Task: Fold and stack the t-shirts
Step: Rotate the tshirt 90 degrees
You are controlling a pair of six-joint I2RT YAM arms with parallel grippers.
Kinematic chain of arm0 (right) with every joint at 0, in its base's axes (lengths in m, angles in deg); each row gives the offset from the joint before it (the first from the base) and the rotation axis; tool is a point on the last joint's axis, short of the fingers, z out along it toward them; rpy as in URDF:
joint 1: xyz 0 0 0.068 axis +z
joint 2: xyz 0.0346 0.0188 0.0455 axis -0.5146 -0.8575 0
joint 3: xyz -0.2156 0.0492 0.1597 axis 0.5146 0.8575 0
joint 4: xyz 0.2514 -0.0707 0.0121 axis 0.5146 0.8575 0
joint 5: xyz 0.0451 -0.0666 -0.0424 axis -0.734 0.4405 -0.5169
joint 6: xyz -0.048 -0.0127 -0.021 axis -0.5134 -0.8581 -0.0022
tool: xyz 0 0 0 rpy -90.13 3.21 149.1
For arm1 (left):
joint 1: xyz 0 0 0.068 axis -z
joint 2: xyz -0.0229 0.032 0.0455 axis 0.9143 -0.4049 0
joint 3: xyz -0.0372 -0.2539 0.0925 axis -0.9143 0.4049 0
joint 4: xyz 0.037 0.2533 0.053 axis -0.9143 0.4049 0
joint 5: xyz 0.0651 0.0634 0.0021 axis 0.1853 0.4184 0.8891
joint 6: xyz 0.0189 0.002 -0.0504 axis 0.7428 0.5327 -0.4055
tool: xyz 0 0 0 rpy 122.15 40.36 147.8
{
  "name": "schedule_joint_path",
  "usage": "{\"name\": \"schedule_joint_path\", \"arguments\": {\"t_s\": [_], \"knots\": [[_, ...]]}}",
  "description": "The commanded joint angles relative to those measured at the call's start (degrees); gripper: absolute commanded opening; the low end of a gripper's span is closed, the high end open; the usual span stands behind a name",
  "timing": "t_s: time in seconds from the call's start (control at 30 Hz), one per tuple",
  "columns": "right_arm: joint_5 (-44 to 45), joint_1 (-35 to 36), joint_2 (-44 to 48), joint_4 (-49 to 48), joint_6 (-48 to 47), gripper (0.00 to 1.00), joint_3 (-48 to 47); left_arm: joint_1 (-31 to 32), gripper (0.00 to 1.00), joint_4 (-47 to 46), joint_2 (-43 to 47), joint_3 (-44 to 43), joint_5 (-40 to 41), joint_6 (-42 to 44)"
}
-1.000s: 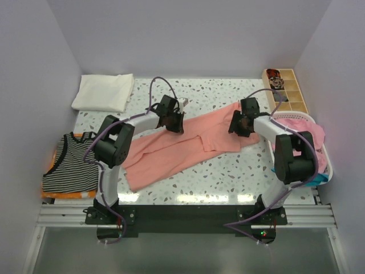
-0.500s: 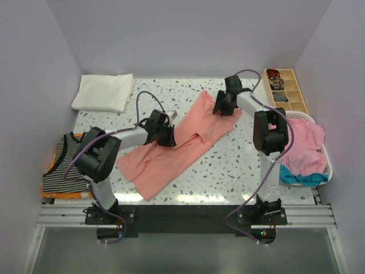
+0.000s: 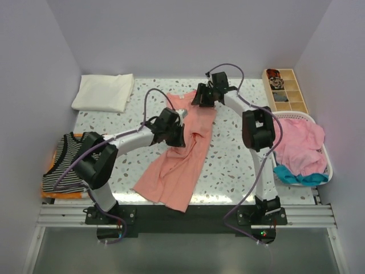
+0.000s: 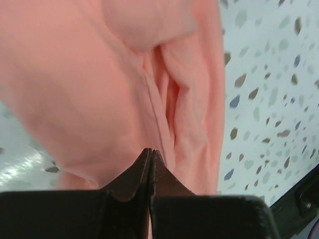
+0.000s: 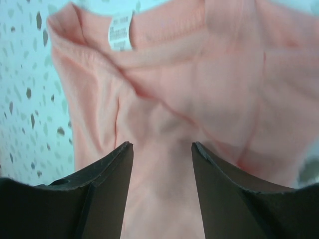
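Since a second ago the salmon t-shirt has swung from lying crosswise to running lengthwise down the speckled table, collar end at the far side and hem near the arm bases. The right arm has moved left with it. At the shirt's middle the left gripper has its jaws pressed fully together, empty just above the cloth. Over the collar end, the right gripper hovers with jaws standing apart and nothing clamped; the white neck label lies just beyond its tips. A folded white tee sits at the far left corner
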Motion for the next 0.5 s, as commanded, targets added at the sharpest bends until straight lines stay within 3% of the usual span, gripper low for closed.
{"name": "schedule_joint_path", "arguments": {"t_s": [0.0,0.17,0.23,0.3,0.47], "knots": [[2.35,-0.78,22.48,-14.55,-4.59,0.55,16.3,-4.57,0.03,2.23,2.98,-11.83,5.61,5.38],[6.76,-0.69,37.34,-11.58,-5.92,0.56,31.49,-10.2,0.09,-1.28,-5.25,-21.69,2.19,9.08],[6.76,-0.25,43.32,-11.04,-4.52,0.57,36.26,-10.73,0.08,-0.67,-10.62,-30.46,-2.29,11.89],[2.37,0.27,48.23,-9.37,-4.43,0.57,41.89,-10.82,0.05,1.62,-19.49,-39.93,-7.44,13.29],[-2.12,5.45,55.46,-5.25,-4.95,0.57,53.13,-10.65,0.0,4.59,-34.1,-52.81,-12.93,14.18]]}}
